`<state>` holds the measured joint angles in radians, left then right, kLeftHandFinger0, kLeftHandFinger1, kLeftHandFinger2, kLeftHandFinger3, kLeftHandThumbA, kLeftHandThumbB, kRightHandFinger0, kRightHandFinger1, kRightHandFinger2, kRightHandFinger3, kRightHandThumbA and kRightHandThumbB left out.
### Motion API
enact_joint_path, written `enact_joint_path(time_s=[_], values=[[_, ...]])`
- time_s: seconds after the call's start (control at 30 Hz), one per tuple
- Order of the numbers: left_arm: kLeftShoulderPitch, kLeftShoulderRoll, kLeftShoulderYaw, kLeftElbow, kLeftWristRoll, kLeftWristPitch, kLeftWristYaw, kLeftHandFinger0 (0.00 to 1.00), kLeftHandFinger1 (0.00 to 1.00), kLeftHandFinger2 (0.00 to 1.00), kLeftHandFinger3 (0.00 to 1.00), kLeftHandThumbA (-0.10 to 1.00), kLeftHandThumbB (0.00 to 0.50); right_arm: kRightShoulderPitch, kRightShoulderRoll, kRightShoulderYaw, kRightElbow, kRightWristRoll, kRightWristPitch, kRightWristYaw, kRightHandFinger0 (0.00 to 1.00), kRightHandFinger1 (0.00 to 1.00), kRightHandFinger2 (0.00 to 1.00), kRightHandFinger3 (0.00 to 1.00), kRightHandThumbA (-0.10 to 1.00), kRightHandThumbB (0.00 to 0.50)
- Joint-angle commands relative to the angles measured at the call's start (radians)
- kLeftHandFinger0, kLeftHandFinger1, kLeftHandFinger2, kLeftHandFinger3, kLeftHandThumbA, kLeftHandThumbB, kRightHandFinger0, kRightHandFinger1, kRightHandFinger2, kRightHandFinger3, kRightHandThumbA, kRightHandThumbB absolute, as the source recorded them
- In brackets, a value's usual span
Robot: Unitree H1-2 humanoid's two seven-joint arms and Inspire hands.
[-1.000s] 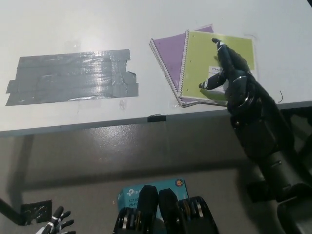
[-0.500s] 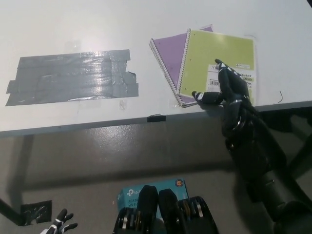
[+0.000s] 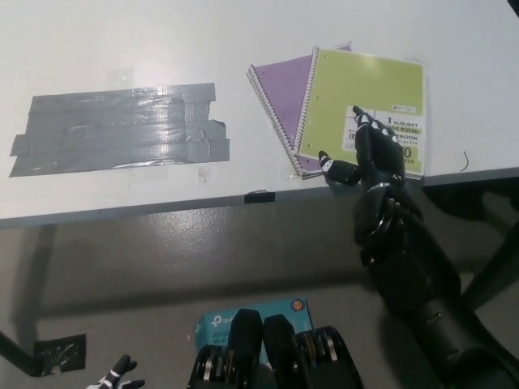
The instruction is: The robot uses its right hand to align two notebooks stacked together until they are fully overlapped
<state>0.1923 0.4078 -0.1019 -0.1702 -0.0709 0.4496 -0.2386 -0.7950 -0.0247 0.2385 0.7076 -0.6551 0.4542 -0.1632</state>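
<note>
— Head view: where is the right hand (image 3: 366, 152)?

— It hovers at the near edge of the white counter (image 3: 122, 49), over the lower part of the green notebook (image 3: 365, 93). Its fingers are spread, gripping nothing; one fingertip reaches out toward the robot's left, close to the near left corner of the stack.

— And the two notebooks?

— The green one lies on top, running away from the hand toward the far side. The purple notebook (image 3: 280, 85) sits under it, turned at an angle, so its spiral edge and a wide wedge of its cover stick out beyond the hand on the robot's left. A small purple corner also peeks out at the far edge. They do not overlap fully.

— Any writing?

— A white label on the green cover, just beside the hand, reads "SUBJECT NOTEBOOK" in part; the rest is covered or too small.

— Anything else?

— A patch of grey tape (image 3: 122, 128) lies on the counter, well apart on the left. The black left hand (image 3: 120, 378) hangs low, below the counter edge; only its fingertips show, so I cannot tell its state. A teal box (image 3: 243, 318) lies on the floor, with lettering too blurred to read.
</note>
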Motion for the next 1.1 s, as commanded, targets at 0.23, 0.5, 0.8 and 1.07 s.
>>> enact_joint_path(time_s=[0.23,0.5,0.8,1.07], values=[[-0.003,0.053,-0.020,-0.017,0.032,-0.022,-0.050,0.89,0.86,0.92,1.00,1.00,0.500,0.044,-0.001,-0.019,0.071,-0.125,0.016,0.117,1.00,1.00,1.00,1.00,1.00,0.320],[0.001,0.054,-0.010,-0.014,0.013,-0.041,-0.065,0.83,0.79,0.89,1.00,1.00,0.500,0.079,-0.089,0.065,0.021,-0.194,0.016,0.405,1.00,1.00,1.00,1.00,1.00,0.421],[-0.002,0.053,-0.009,-0.011,0.023,-0.045,-0.057,0.89,0.83,0.87,1.00,1.00,0.500,0.038,-0.154,0.249,0.000,-0.211,0.016,0.590,1.00,1.00,1.00,1.00,1.00,0.500],[-0.009,0.059,-0.008,-0.004,0.020,-0.049,-0.064,0.78,0.75,0.79,1.00,1.00,0.500,0.042,-0.205,0.391,-0.049,-0.177,-0.039,0.618,1.00,1.00,1.00,1.00,1.00,0.500]])
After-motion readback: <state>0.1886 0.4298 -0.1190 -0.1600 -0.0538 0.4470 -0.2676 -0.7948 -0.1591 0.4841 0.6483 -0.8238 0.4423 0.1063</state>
